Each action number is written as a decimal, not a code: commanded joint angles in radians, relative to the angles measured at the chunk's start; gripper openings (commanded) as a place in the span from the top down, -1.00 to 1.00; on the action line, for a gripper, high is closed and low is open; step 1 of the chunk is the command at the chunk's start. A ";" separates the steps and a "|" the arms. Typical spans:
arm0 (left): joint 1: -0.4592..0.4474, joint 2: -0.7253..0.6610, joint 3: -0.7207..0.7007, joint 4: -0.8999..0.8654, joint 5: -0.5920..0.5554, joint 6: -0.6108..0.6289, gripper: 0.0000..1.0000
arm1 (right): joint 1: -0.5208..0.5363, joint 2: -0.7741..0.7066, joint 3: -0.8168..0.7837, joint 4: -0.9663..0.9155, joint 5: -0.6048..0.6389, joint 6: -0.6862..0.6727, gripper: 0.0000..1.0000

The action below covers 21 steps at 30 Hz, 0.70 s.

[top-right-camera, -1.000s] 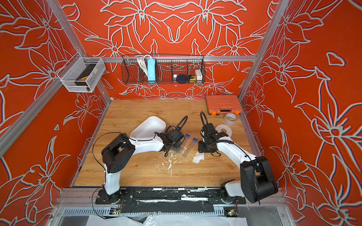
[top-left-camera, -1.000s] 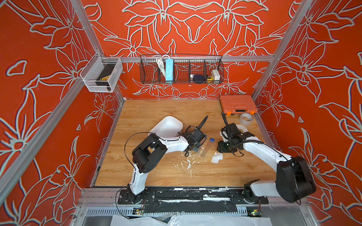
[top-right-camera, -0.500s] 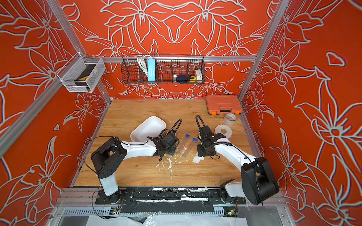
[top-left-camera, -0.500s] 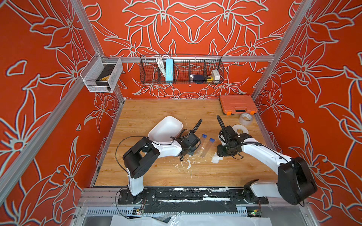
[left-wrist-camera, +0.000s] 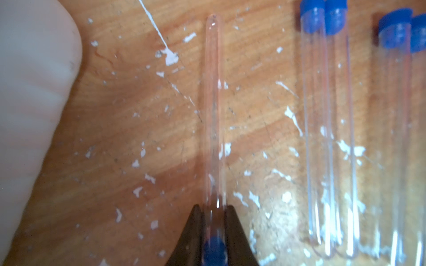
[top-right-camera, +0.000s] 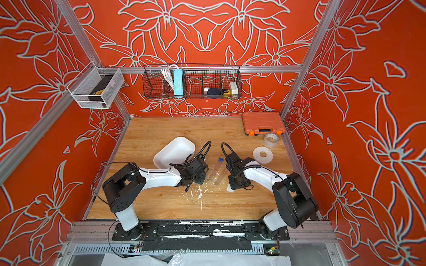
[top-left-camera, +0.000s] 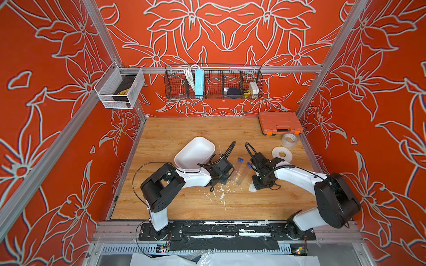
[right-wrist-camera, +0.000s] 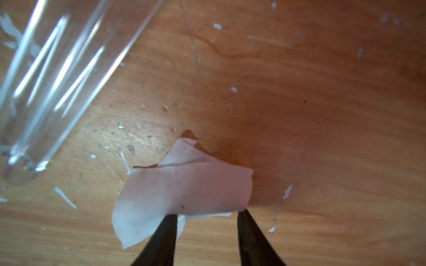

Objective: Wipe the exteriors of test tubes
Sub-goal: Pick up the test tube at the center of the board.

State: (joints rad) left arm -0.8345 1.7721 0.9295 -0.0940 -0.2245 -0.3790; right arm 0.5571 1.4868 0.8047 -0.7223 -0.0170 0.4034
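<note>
My left gripper (left-wrist-camera: 213, 207) is shut on a clear test tube (left-wrist-camera: 213, 103); its blue cap sits between the jaws and the tube points away over the wood. More blue-capped test tubes (left-wrist-camera: 327, 138) lie side by side next to it, and they show between the arms in both top views (top-left-camera: 238, 170) (top-right-camera: 217, 169). My right gripper (right-wrist-camera: 206, 216) stands open low over the table, its fingertips at the near edge of a folded white tissue (right-wrist-camera: 184, 188). From above, the tissue (top-left-camera: 252, 188) lies under the right gripper (top-left-camera: 259, 183). The left gripper (top-left-camera: 222, 177) is left of the tubes.
A white tray (top-left-camera: 194, 153) lies behind the left arm. An orange case (top-left-camera: 279, 123) and two tape rolls (top-left-camera: 289, 139) (top-left-camera: 282, 153) sit at the back right. White flecks (top-left-camera: 221, 195) litter the wood. A wire basket (top-left-camera: 213, 83) hangs on the back wall.
A second tube still lies beside the first on the table. The left arm has shifted slightly to the left. The right gripper has come down to the tissue and its jaws have narrowed.
</note>
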 commanded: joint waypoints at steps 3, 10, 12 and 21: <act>-0.020 -0.070 -0.062 -0.107 0.123 -0.004 0.74 | 0.016 0.018 0.005 0.021 0.041 0.020 0.64; -0.021 -0.202 -0.103 -0.098 0.207 -0.016 0.75 | 0.023 -0.094 -0.033 0.065 -0.006 -0.001 1.00; -0.021 -0.247 -0.116 -0.098 0.232 -0.019 0.75 | 0.027 -0.160 -0.050 0.081 -0.045 -0.018 1.00; -0.030 -0.427 -0.183 -0.076 0.362 -0.057 0.75 | 0.061 -0.418 -0.095 0.131 -0.161 0.020 1.00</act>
State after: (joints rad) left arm -0.8566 1.3823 0.7631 -0.1715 0.0792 -0.4118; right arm 0.6098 1.0969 0.7265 -0.5976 -0.1535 0.4004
